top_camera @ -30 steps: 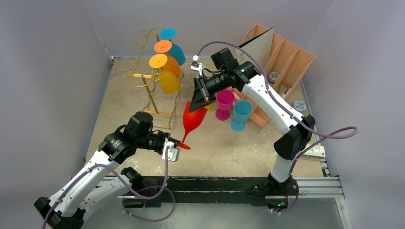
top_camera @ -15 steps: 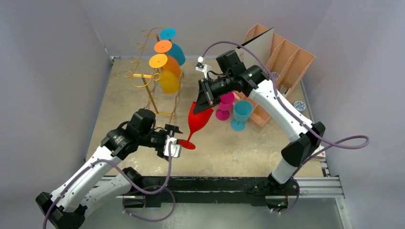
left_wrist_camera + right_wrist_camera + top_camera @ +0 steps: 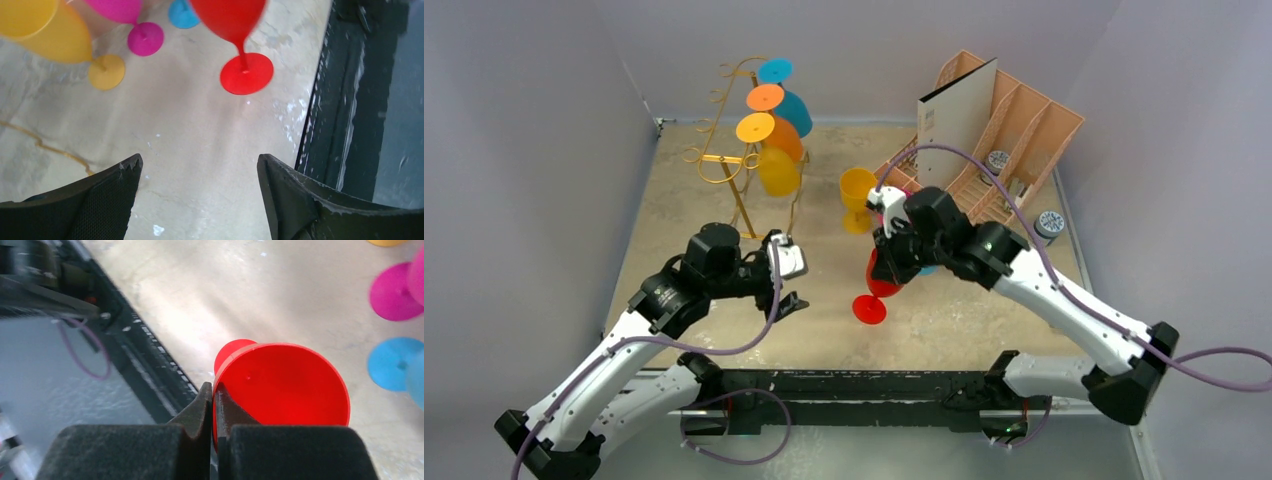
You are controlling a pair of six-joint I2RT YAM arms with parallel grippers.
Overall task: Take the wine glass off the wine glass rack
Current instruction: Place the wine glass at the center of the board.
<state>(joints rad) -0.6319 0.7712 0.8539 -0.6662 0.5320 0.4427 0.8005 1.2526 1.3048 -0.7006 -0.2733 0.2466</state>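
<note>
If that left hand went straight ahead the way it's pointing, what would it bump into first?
Most likely the bare beige tabletop, as the open left hand tilts down toward it. Slightly right of that line is the red plastic wine glass; depth is unclear.

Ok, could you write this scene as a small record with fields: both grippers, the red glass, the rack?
wine glass rack: three glasses hang on it
left gripper: open, holds nothing
right gripper: shut on the rim of the red wine glass
red wine glass: upright, away from the rack
yellow glass: stands on the table
</note>
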